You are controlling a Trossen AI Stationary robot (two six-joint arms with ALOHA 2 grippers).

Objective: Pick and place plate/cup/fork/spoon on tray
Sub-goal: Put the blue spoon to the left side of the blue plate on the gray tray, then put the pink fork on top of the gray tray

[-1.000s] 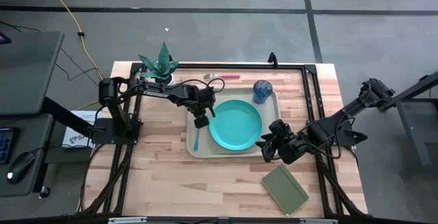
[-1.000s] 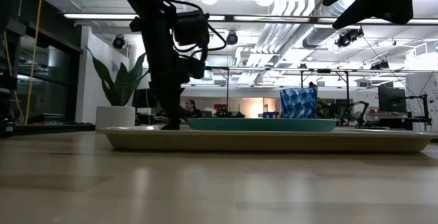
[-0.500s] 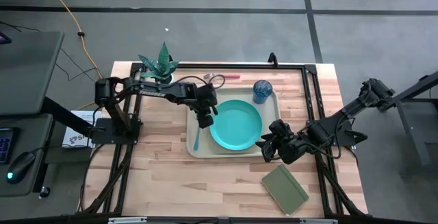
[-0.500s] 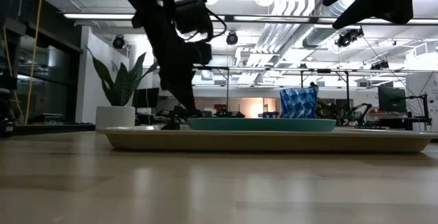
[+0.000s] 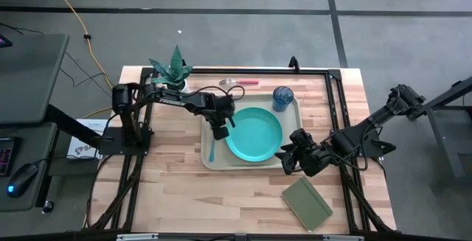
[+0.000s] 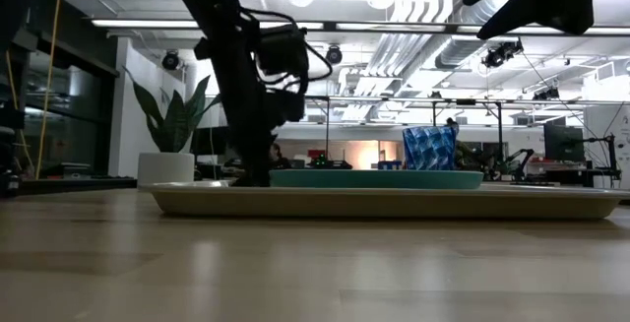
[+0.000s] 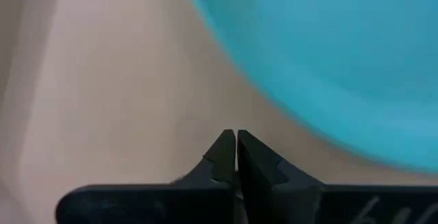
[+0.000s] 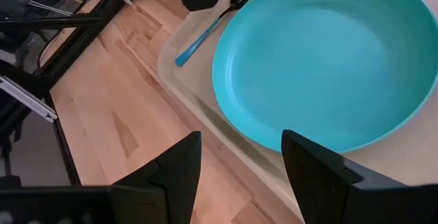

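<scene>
The turquoise plate [image 5: 254, 134] lies flat in the middle of the beige tray [image 5: 208, 164]. The blue cup [image 5: 282, 98] stands upright in the tray's far right corner. The blue-handled spoon [image 5: 212, 150] lies flat on the tray, left of the plate. The red-handled fork [image 5: 240, 82] lies on the table beyond the tray's far rim. My left gripper [image 5: 220, 132] is shut and points down over the tray by the spoon's bowl end. My right gripper [image 5: 287, 160] is open and empty by the tray's near right corner. My left gripper [image 7: 236, 152] points down with shut fingers, low over the tray floor between the spoon's bowl end [image 8: 229, 10] and the plate's rim [image 7: 226, 39]. Nothing shows between its fingers. I cannot tell whether the fingertips touch the tray or the spoon.
A dark green notebook [image 5: 307, 203] lies on the table near the front right. A potted plant [image 5: 173, 70] stands at the table's far left. A black frame rail [image 5: 310, 70] runs along the far edge. Bare wood lies in front of the tray.
My left gripper has tipped and risen a little from the tray, then come back upright and low, slightly nearer the plate. The spoon, plate and cup have stayed where they were. My right arm has kept still.
</scene>
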